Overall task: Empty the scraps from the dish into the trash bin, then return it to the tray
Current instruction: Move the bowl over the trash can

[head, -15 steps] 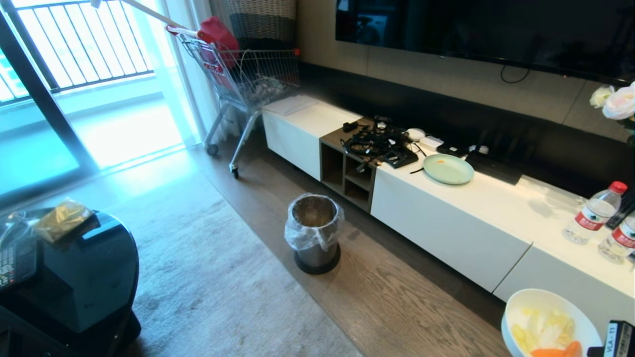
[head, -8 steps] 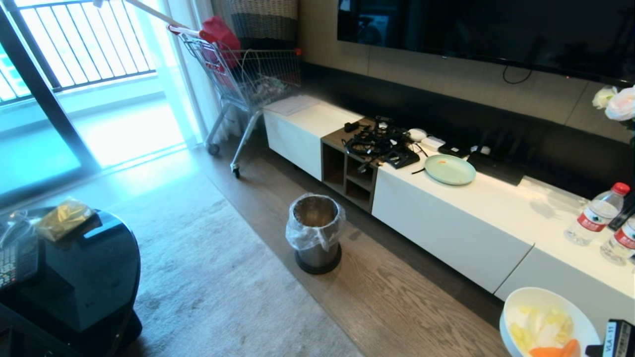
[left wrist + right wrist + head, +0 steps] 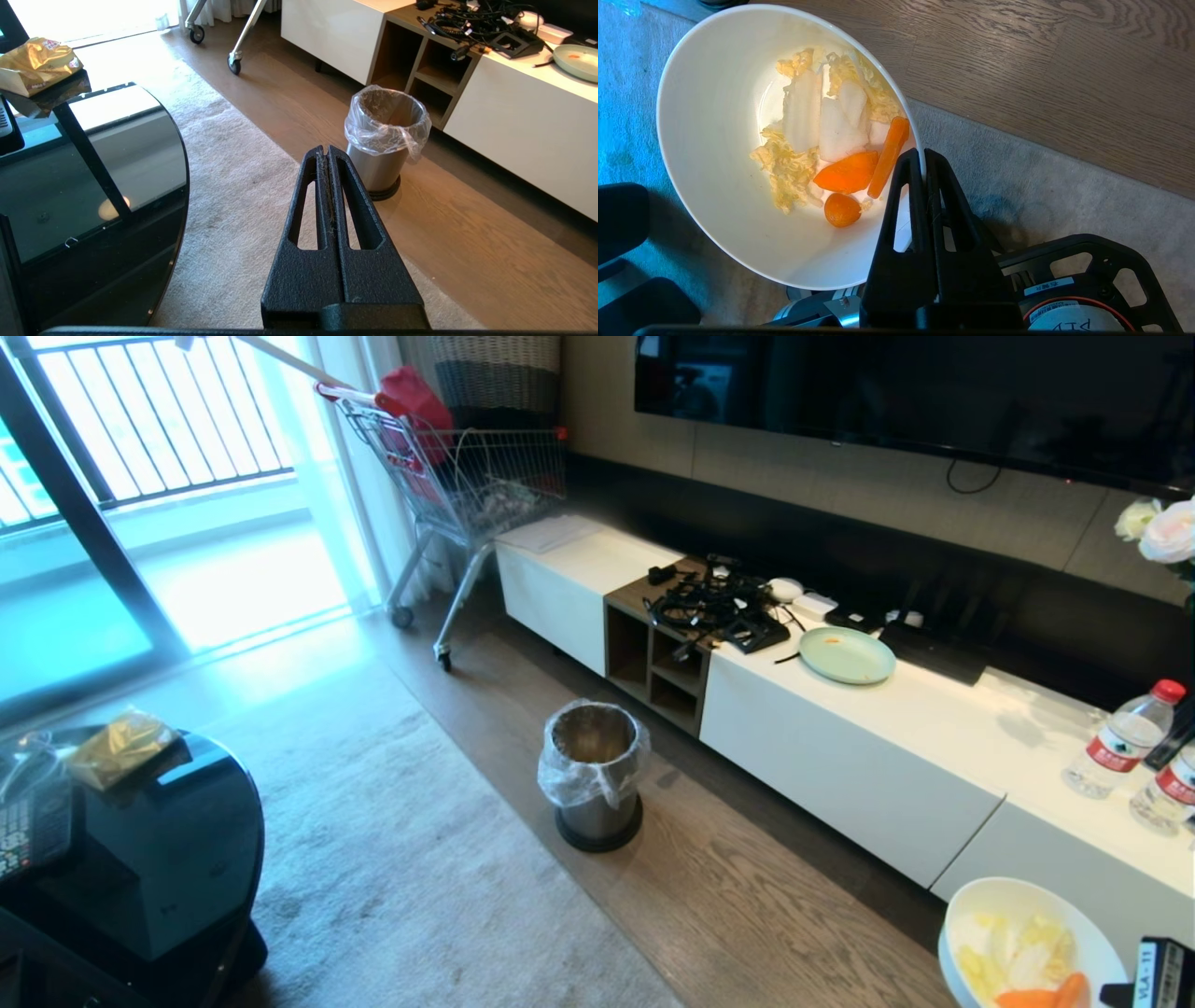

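Observation:
The dish, a deep white bowl, hangs low at the bottom right of the head view, above the floor and well short of the trash bin. My right gripper is shut on the dish's rim, one finger inside and one outside. The scraps, pale yellow and white chunks with orange pieces, lie in the slightly tilted bowl. The steel trash bin with its clear liner stands on the wood floor before the cabinet. My left gripper is parked, shut and empty. The tray is out of view.
A long white low cabinet runs along the right, bearing a pale green plate, tangled cables and water bottles. A black glass table is at the left, a shopping cart at the back. A grey rug covers the near floor.
The whole head view has shifted a touch to the right. The dish stays in the right gripper at the same spot, and the left arm is still.

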Tool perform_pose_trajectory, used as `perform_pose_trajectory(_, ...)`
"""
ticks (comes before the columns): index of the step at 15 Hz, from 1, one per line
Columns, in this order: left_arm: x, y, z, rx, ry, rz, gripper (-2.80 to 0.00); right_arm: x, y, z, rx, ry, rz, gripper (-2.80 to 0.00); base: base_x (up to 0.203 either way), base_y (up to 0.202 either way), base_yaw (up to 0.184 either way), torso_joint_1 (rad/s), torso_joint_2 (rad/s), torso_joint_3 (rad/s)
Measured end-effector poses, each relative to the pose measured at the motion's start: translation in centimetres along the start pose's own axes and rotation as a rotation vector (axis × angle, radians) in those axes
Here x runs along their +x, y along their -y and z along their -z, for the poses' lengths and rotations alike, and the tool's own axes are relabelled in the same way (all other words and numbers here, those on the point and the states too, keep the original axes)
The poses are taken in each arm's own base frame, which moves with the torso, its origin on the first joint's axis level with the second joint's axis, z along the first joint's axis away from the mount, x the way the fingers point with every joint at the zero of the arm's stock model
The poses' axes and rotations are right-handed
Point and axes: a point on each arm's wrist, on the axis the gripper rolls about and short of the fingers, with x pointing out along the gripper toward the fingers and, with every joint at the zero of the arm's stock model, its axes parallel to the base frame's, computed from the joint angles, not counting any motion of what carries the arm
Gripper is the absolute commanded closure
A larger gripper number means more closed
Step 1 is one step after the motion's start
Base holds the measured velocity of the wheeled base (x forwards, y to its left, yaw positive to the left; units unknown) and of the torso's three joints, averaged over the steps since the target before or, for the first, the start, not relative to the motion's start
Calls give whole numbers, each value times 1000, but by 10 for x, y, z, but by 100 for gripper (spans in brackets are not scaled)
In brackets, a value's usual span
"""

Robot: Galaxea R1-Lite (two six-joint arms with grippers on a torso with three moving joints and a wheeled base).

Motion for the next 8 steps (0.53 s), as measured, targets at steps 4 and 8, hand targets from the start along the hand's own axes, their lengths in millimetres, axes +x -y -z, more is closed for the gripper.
perform_pose_trajectory(4,0,0,0,1,0,0,0,1,1,2,-7,-9,4,0,16,0,1,0,-1,0)
perform_pose_trajectory(8,0,0,0,1,-2,0,0,1,1,2,-8,-9,3,0,172,0,1,6,2,3)
